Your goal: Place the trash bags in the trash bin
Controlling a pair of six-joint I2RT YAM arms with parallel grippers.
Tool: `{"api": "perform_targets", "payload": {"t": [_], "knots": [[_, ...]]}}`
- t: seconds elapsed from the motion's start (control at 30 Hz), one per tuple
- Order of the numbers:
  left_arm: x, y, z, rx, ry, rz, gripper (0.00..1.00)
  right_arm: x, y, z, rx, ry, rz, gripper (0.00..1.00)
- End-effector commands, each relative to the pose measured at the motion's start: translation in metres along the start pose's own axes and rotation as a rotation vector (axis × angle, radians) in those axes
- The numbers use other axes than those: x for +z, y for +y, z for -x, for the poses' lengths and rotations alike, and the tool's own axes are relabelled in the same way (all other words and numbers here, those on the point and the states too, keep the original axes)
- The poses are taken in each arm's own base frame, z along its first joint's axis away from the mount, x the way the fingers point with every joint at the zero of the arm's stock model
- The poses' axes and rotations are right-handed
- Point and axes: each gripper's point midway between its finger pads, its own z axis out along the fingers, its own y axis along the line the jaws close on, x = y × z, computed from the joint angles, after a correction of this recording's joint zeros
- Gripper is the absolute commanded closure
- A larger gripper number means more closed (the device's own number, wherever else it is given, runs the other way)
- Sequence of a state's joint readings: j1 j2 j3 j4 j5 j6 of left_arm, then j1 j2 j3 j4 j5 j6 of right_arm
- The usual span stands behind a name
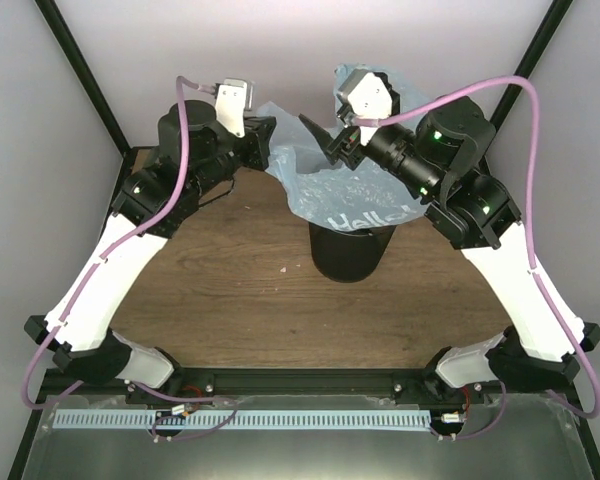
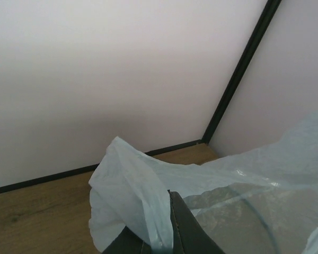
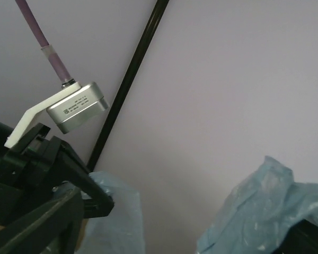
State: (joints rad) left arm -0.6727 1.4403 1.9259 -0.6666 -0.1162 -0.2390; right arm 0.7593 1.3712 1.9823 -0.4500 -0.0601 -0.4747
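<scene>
Light-blue trash bag [image 1: 325, 190] draped over mouth of black trash bin [image 1: 348, 255], mid tabletop [image 1: 230, 270], long axis left-right. Its left edge is clenched in left fingers [image 2: 183, 227], held up. Spread right fingers [image 1: 315, 128] grasp nothing, bag's back edge still draped over one.
</scene>
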Motion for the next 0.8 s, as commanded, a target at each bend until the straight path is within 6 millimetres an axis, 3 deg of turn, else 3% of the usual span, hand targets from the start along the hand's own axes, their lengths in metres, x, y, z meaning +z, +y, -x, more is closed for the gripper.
{"api": "perform_targets", "payload": {"t": [0.0, 0.17, 0.57, 0.77], "knots": [[-0.002, -0.007, 0.001, -0.034, 0.006, -0.049, 0.96, -0.022, -0.007, 0.008, 0.057, 0.03, 0.005, 0.13], [0.013, 0.014, -0.008, -0.065, 0.049, 0.019, 0.96, -0.044, -0.013, 0.001, 0.093, 0.1, -0.005, 0.0], [0.035, 0.058, -0.027, -0.112, 0.095, 0.107, 0.96, -0.098, -0.021, -0.068, 0.115, 0.338, -0.086, 0.0], [0.044, 0.071, -0.036, -0.132, 0.108, 0.111, 0.96, -0.118, -0.026, -0.064, 0.128, 0.342, -0.115, 0.0]]}}
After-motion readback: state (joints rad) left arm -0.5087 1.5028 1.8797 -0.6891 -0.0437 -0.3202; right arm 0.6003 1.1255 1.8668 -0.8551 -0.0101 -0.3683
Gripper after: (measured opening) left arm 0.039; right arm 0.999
